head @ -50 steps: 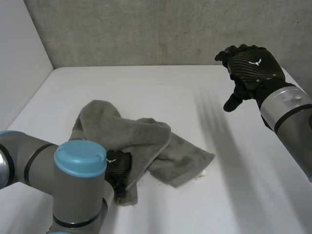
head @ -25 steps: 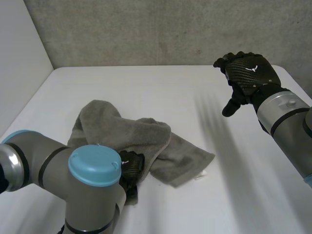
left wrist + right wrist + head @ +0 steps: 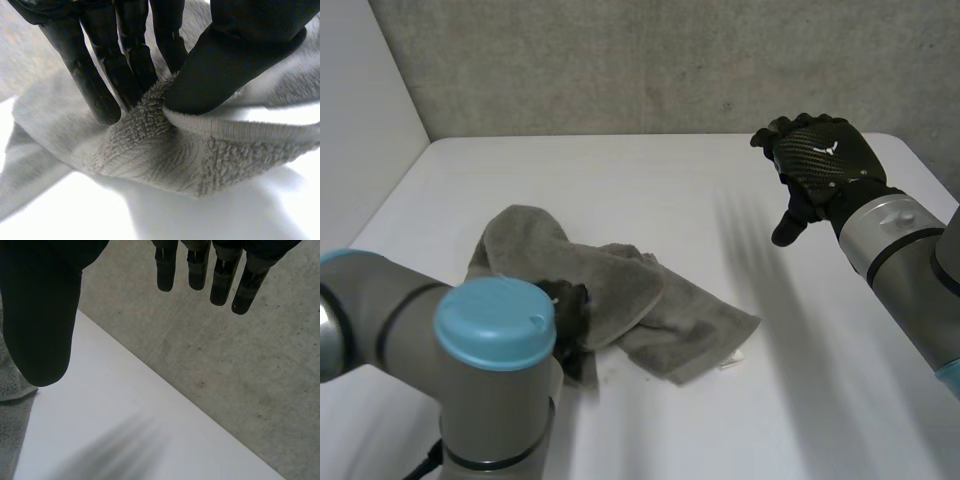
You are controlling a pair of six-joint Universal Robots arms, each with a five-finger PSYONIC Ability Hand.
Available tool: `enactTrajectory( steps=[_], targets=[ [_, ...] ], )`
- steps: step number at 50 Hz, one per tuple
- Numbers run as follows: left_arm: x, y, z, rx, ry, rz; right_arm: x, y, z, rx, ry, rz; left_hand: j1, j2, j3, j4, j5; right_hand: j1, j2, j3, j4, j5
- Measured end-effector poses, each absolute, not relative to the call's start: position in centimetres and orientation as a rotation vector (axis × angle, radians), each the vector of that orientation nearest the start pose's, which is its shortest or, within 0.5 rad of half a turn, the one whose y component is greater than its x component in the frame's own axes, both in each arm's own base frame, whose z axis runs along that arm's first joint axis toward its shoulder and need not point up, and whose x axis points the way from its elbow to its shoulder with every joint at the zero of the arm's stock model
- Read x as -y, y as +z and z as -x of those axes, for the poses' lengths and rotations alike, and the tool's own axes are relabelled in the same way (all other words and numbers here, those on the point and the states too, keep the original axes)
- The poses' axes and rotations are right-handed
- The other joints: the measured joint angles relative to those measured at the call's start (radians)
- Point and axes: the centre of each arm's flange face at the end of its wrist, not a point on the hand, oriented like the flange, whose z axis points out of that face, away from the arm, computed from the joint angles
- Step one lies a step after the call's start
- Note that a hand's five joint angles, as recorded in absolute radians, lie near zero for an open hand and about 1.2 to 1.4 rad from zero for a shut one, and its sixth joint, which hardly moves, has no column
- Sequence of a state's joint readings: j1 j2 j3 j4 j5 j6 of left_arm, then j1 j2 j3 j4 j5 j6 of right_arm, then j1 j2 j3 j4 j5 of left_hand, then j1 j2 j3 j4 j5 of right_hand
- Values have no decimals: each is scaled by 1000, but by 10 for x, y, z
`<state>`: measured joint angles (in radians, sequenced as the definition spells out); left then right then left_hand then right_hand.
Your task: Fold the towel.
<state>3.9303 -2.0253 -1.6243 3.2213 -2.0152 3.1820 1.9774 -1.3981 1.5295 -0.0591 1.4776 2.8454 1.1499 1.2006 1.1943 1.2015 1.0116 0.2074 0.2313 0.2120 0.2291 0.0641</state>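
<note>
The towel [image 3: 625, 290] lies on the table [image 3: 650, 180], left of centre. The left hand [image 3: 570, 318] sits at the towel's 7 o'clock edge, a fold of the cloth between its thumb and fingers. The right hand [image 3: 817, 160] hangs above the table at the towel's 2 o'clock, well apart. A wall [image 3: 650, 60] stands behind the table at 12 o'clock.

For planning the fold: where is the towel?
Head view: the towel lies crumpled left of the table's middle, its near edge pinched by the left hand.
</note>
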Motion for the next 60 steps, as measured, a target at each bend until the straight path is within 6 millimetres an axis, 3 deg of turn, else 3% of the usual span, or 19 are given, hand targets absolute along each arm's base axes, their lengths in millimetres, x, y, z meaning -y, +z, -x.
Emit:
enactTrajectory(
  steps=[13, 19, 21, 24, 27, 35, 38, 41, 42, 44, 49, 52, 53, 55, 56, 57, 60],
  targets=[
    [191, 218, 273, -2311, -1955, -634, 269, 254, -269, -2071, -1925, 876, 6, 12, 12, 13, 10, 0, 0, 0, 0, 0],
    [196, 266, 254, -2157, -2086, -571, 281, 233, -284, -2071, -1686, 911, 6, 12, 12, 14, 10, 0, 0, 0, 0, 0],
    [195, 291, 245, -2074, -2162, -551, 289, 219, -297, -2035, -1522, 887, 6, 12, 12, 15, 10, 0, 0, 0, 0, 0],
    [193, 304, 241, -2027, -2205, -551, 292, 212, -304, -2009, -1442, 865, 6, 12, 12, 15, 10, 0, 0, 0, 0, 0],
    [186, 329, 233, -1923, -2292, -572, 299, 188, -326, -1938, -1235, 788, 6, 12, 12, 16, 10, 0, 0, 0, 0, 0],
    [180, 345, 228, -1853, -2346, -581, 293, 144, -366, -1900, -1043, 736, 7, 12, 15, 16, 10, 65, 84, 95, 81, 74],
    [180, 346, 227, -1848, -2350, -575, 291, 135, -374, -1901, -1034, 740, 7, 12, 15, 16, 10, 206, 240, 262, 243, 223],
    [185, 347, 224, -1842, -2346, -550, 292, 127, -383, -1900, -1068, 750, 7, 12, 16, 16, 10, 532, 638, 631, 614, 572],
    [185, 347, 224, -1842, -2346, -550, 292, 127, -383, -1900, -1068, 750, 7, 12, 16, 16, 10, 532, 638, 631, 614, 572],
    [191, 347, 221, -1838, -2339, -527, 299, 133, -387, -1884, -1150, 758, 7, 12, 17, 16, 10, 757, 917, 928, 911, 870],
    [212, 348, 221, -1794, -2363, -495, 323, 183, -385, -1801, -1470, 774, 7, 12, 17, 16, 10, 761, 939, 967, 958, 903],
    [232, 351, 227, -1741, -2418, -510, 337, 239, -375, -1696, -1772, 782, 7, 13, 17, 16, 10, 761, 939, 967, 959, 904],
    [242, 353, 232, -1711, -2450, -521, 341, 268, -368, -1631, -1919, 782, 7, 13, 17, 16, 10, 761, 939, 967, 959, 904],
    [254, 357, 237, -1667, -2491, -534, 342, 297, -361, -1559, -2060, 778, 7, 13, 17, 16, 10, 761, 939, 967, 959, 904],
    [261, 360, 241, -1641, -2514, -541, 341, 316, -355, -1509, -2146, 772, 7, 13, 17, 16, 10, 761, 939, 967, 959, 904],
    [274, 369, 247, -1570, -2566, -542, 336, 347, -347, -1410, -2286, 755, 7, 13, 18, 16, 10, 761, 939, 967, 959, 904],
    [294, 388, 257, -1417, -2660, -516, 323, 390, -332, -1246, -2472, 709, 7, 13, 19, 16, 10, 761, 939, 967, 959, 905]
  ],
)
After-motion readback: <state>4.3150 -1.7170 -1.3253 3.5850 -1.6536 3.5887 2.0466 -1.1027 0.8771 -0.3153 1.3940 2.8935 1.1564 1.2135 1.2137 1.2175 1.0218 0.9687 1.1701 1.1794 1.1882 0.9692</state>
